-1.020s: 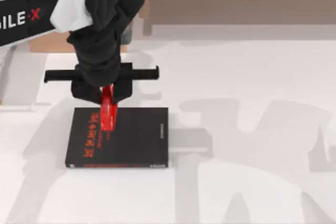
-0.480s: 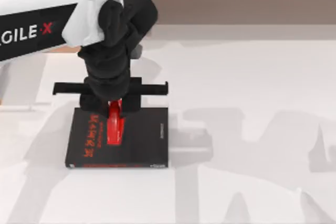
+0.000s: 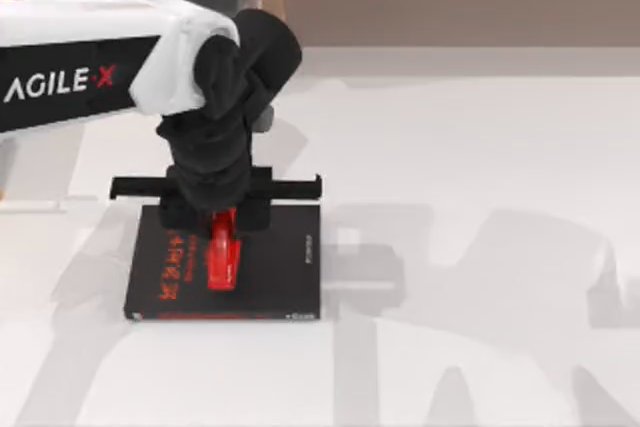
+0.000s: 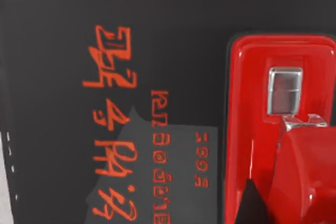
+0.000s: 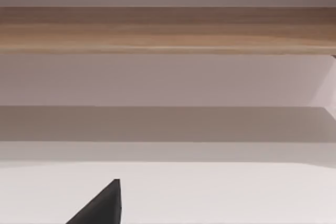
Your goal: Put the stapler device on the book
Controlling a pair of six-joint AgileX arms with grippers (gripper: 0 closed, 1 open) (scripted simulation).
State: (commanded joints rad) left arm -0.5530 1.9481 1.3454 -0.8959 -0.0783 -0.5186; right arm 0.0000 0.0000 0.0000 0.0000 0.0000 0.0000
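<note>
Stapler (image 3: pixel 221 258) sits on your book (image 3: pixel 270 267), left gripper (image 3: pixel 222 219) above it, grip state unreadable.

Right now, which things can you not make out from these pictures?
- Top view: the left gripper covers the rear of the stapler device, so the fingers' grip is hidden.
- Left wrist view: the stapler device and the book are cut off by the edges.
- Top view: the small white marks on the book are too small to read.

Bright red stapler device (image 3: pixel 221 259) lies on black book (image 3: pixel 275 272) with red lettering.
</note>
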